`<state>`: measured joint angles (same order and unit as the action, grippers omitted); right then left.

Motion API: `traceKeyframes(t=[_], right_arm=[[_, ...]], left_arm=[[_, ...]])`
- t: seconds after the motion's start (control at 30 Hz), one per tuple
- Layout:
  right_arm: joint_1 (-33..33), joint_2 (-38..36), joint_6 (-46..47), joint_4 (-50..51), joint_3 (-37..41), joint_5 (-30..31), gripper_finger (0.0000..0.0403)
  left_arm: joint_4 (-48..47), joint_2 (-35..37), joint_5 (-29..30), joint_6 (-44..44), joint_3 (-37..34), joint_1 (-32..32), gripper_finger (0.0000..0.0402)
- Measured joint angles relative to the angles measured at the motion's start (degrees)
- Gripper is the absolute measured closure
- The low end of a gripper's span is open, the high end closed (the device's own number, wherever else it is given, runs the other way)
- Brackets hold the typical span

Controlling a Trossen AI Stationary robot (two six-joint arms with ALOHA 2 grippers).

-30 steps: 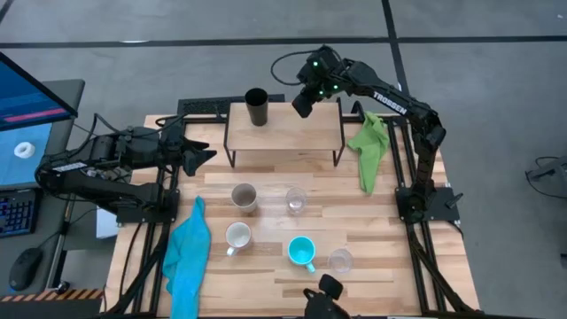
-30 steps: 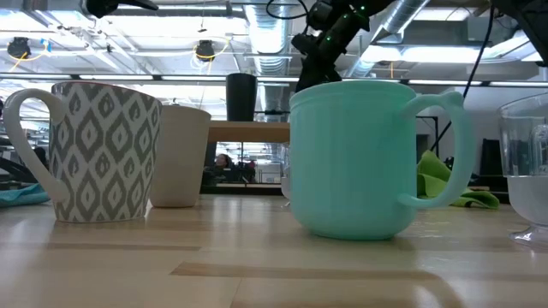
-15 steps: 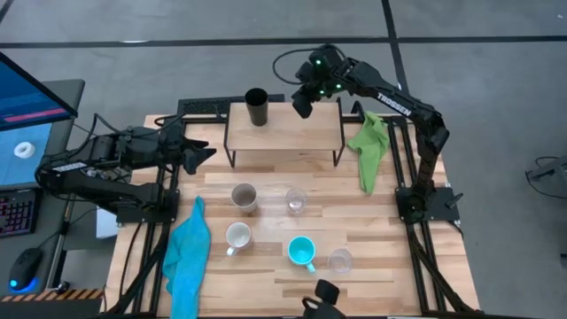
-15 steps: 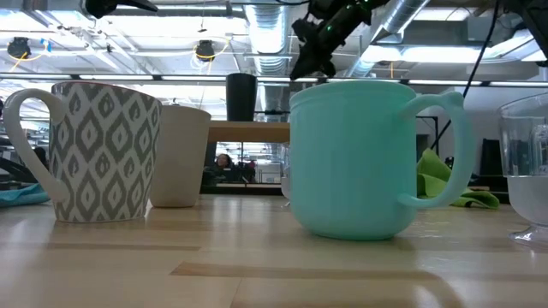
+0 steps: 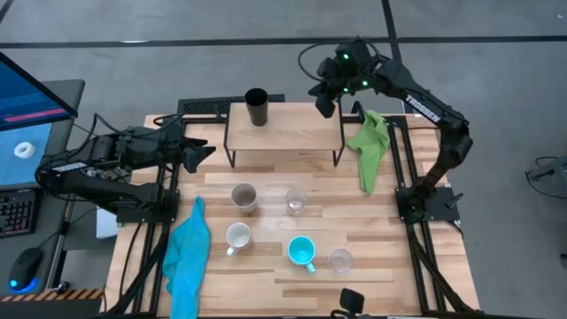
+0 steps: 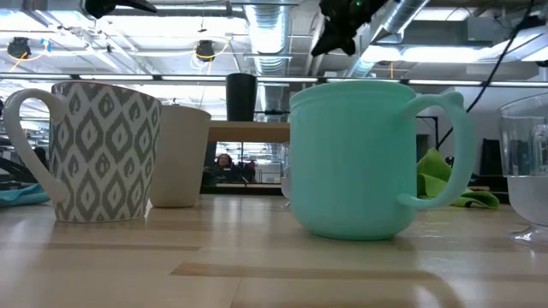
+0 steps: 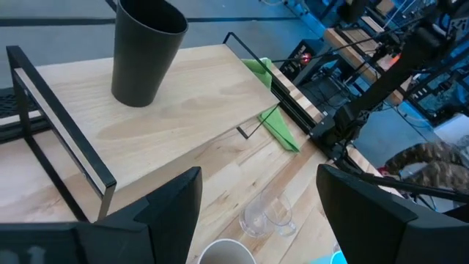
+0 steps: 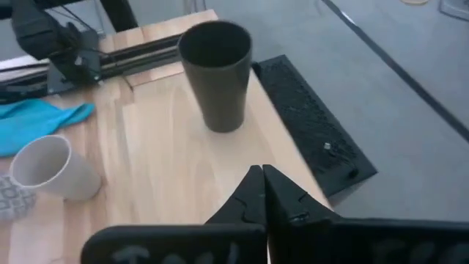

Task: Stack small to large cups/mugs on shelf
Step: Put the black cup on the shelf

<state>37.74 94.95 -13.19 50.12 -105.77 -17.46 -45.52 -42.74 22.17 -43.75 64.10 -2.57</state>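
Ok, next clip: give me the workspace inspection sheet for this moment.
Surface: slatted wooden table, dry.
Job's things: black tumbler upright on the shelf; beige-grey cup, patterned white mug, cyan mug, two clear glasses on the table.
Clutter: blue cloth, green cloth.
Grippers: left gripper open beside the shelf; right gripper shut, above the shelf's far right corner.
Cables: on both arms.
Surroundings: monitor, keyboard, mouse.
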Motion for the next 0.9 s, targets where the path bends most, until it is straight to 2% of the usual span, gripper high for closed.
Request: traceKeyframes(t=[0.1, 0.17, 0.3, 0.47, 0.6, 0.9], right_arm=[[0.3, -3.6, 2.8, -9.6, 9.9, -3.6, 0.0397], [0.2, -5.2, 4.6, -17.3, 16.1, -3.0, 0.0397], [-2.4, -4.1, 8.8, -29.0, 21.8, -1.6, 0.0397], [-6.7, 2.2, 11.4, -36.3, 22.2, -0.3, 0.0397], [-7.5, 7.6, 14.4, -41.9, 20.3, 0.6, 0.0398], [-8.2, 16.8, 17.4, -42.9, 12.3, 1.1, 0.0397]], left_arm=[[0.0, 0.0, 0.6, -0.1, 0.0, 0.0, 0.0141], [0.0, 0.0, 1.0, -0.5, 0.0, 0.0, 0.0141], [0.0, 0.0, 1.0, -0.6, 0.0, 0.0, 0.0141], [0.0, 0.0, 1.1, -1.1, 0.0, 0.0, 0.0141], [0.0, 0.0, 1.1, -1.1, 0.0, 0.0, 0.0141], [0.0, 0.0, 1.0, -1.0, 0.0, 0.0, 0.0141]])
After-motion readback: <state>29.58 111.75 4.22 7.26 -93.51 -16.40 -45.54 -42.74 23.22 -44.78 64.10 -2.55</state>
